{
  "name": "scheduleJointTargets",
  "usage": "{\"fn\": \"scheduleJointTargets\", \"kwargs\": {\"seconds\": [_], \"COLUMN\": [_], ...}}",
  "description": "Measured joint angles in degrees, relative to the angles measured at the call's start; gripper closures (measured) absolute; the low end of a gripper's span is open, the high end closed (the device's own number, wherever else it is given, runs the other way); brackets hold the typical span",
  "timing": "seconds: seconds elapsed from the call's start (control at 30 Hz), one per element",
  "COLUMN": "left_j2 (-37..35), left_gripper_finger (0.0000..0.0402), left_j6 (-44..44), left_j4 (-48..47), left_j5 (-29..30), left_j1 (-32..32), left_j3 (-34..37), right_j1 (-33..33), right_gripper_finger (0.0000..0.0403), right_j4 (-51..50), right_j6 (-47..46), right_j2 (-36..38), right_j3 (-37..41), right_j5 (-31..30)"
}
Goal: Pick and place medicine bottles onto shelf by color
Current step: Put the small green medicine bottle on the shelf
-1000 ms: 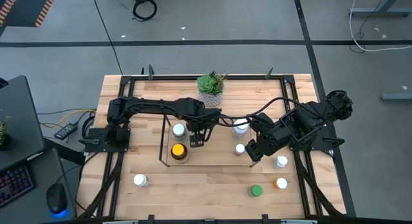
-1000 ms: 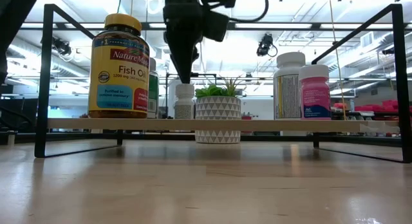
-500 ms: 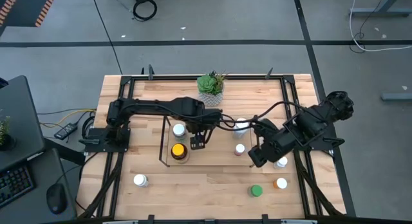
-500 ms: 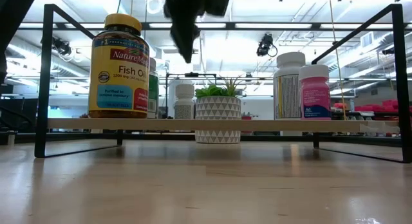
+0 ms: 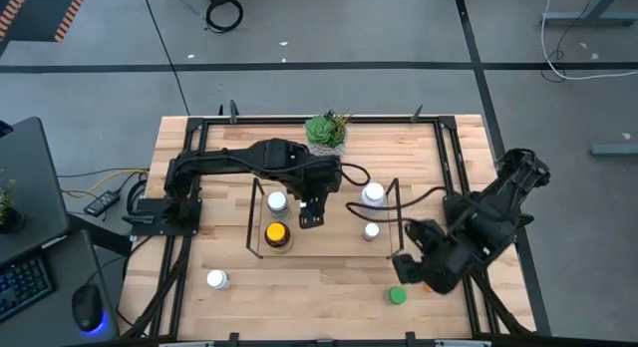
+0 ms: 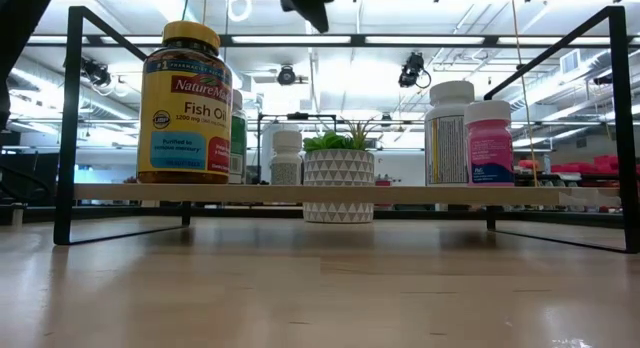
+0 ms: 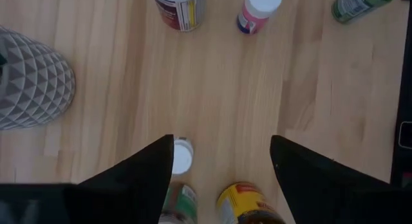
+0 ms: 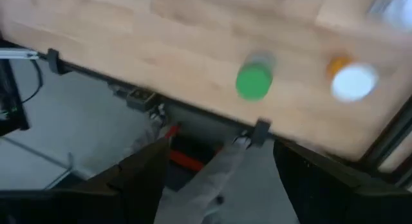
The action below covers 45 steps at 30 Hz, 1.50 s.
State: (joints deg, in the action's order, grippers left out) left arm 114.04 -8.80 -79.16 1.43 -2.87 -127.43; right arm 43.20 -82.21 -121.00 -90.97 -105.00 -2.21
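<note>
The wire shelf stands mid-table with a wooden floor. On it stand a small white bottle, the amber yellow-capped bottle, a larger white bottle and the pinkish bottle. My left gripper hangs open and empty high above the shelf, between the two pairs; the low view shows only its tip. My right gripper is open and empty above the table's near right part, just beyond the green-capped bottle. The right wrist view shows that bottle and a white-capped bottle with orange beside it.
A potted green plant stands behind the shelf. A lone white bottle stands on the table near the front left. Black frame rails run along the table's sides. The right arm covers the table's right part.
My left gripper has risen straight up from just above the small white bottle, which stays upright on the shelf. My right gripper has swung from beside the shelf's right end toward the table's near edge, toward the green-capped bottle.
</note>
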Motion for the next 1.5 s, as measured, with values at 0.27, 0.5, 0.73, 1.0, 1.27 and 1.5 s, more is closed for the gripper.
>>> {"fn": "scheduleJointTargets", "kwargs": {"seconds": [0.27, 0.5, 0.73, 1.0, 1.27, 1.5], "left_j2": [0.0, 0.0, 0.0, -1.3, -3.8, -4.0], "left_gripper_finger": [0.0143, 0.0148, 0.0151, 0.0161, 0.0164, 0.0170], "left_j6": [0.0, -1.5, -1.5, -1.5, -4.1, -5.8], "left_j4": [-0.6, -0.7, -0.7, -0.5, -0.5, -1.0], "left_j5": [0.0, 0.0, -0.1, -0.5, -2.3, -3.1], "left_j1": [-0.2, -1.2, -2.1, -2.2, -2.2, -2.2], "left_j3": [-0.3, -0.3, -0.3, -0.2, -0.2, -0.2], "right_j1": [4.4, 4.5, 4.3, 3.3, 1.7, 1.6], "right_gripper_finger": [0.0117, 0.0117, 0.0117, 0.0117, 0.0117, 0.0117], "right_j4": [14.2, 18.9, 18.5, 24.4, 31.2, 33.3], "right_j6": [-7.9, -7.6, -6.8, -6.7, -4.9, -4.9], "right_j2": [0.0, 0.0, 0.0, 0.1, 0.1, 0.1], "right_j3": [9.7, 17.1, 22.7, 29.1, 36.1, 39.1], "right_j5": [3.6, 3.7, 3.4, 2.7, 2.2, 3.8]}}
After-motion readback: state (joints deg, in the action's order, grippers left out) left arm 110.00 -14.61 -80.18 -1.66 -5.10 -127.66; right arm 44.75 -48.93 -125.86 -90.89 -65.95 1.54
